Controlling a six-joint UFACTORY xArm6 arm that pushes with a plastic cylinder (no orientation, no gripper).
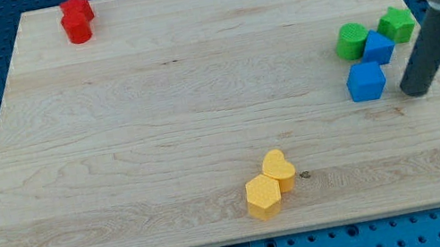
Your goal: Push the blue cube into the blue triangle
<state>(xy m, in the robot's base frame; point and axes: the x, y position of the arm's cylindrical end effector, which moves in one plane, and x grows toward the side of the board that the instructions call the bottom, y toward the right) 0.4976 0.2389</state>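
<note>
Blocks crowd the view's right edge, where the blue cube (366, 81) sits just below the blue triangle (378, 48), nearly touching, and my tip (416, 92), a bare rod holding nothing, stands just right of the cube, seemingly poorly placed to nudge it upward.

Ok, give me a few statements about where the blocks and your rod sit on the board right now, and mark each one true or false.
1. My tip is to the view's right of the blue cube. True.
2. The two red blocks sit near the view's bottom. False: they are at the view's top left.
3. The blue triangle lies between two green blocks. True.
4. The yellow blocks are far apart. False: they touch.
5. My tip touches the blue cube. False: a gap shows between them.
</note>
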